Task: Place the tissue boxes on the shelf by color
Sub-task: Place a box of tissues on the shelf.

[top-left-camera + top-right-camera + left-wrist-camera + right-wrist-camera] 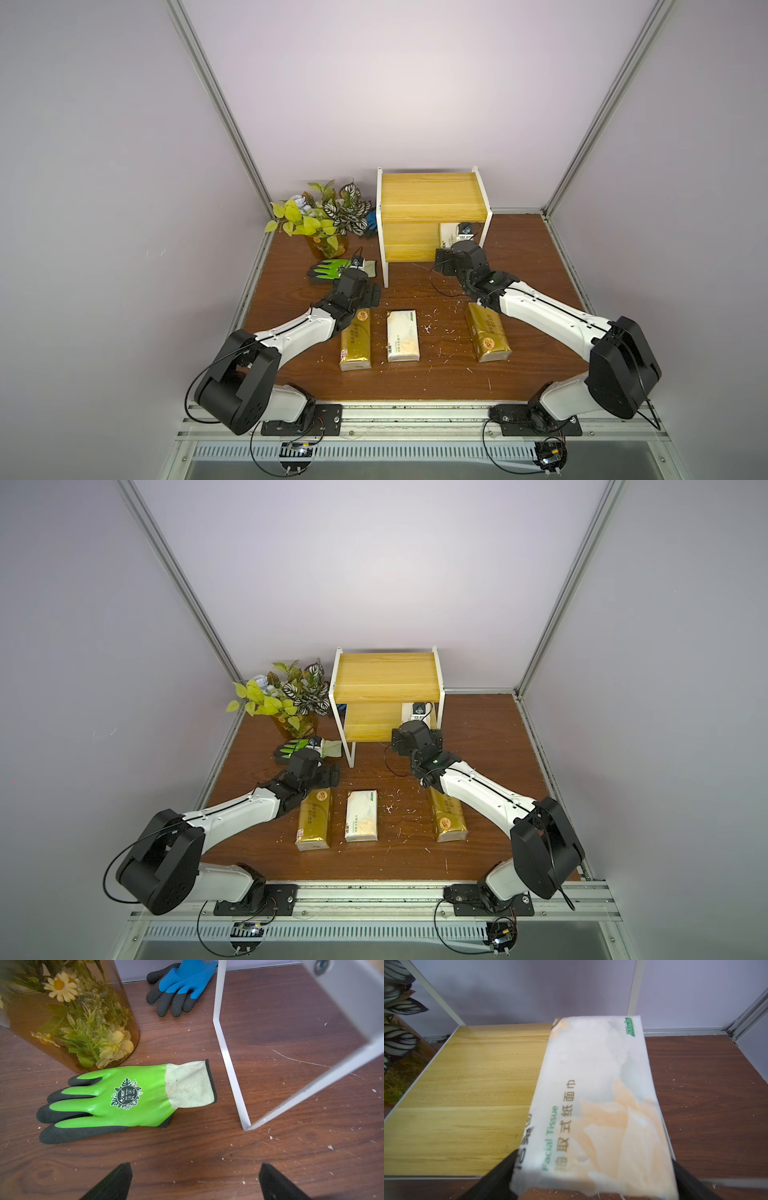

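The brown wooden tabletop [536,257] carries the two-tier shelf [432,195] of yellow boards and thin white frame, straight ahead of the right gripper [593,1159]. One white tissue pack [593,1095] with pale orange print lies on the lower board, its near end between that gripper's fingers (whether they press it or merely flank it, I cannot tell). A shiny gold pack [355,343], a second white pack [402,336] and another gold pack [486,332] lie behind both grippers. The left gripper [195,1165] is spread wide and empty, with a green-and-black glove [124,1095] just ahead.
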Controlling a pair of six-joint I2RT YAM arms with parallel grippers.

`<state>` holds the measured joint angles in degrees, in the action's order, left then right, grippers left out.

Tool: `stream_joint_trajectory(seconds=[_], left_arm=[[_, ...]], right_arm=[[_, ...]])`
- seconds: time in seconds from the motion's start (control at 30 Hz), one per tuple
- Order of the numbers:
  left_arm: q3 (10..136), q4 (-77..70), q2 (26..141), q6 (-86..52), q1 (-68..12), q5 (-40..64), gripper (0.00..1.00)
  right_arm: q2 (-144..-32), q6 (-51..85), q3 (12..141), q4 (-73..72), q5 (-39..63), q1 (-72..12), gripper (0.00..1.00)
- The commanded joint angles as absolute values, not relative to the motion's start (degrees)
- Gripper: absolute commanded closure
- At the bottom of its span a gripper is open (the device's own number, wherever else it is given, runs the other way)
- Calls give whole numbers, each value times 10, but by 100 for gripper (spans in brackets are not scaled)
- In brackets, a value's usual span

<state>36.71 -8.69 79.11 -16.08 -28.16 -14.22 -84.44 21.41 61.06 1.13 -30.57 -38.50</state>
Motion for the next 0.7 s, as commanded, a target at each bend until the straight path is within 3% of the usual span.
stream_joint_trajectory(seconds=[0.0, 0.47, 0.67], left_arm=[[385, -75, 788, -159, -287, -148, 1], [391, -61, 788, -156, -287, -137, 1], [415, -5, 786, -148, -290, -92, 0]], right_arm=[[-803, 225, 606, 21, -289, -385, 1], [-663, 289, 502, 134, -258, -389, 1], [-641, 322, 469, 168, -242, -433, 1]])
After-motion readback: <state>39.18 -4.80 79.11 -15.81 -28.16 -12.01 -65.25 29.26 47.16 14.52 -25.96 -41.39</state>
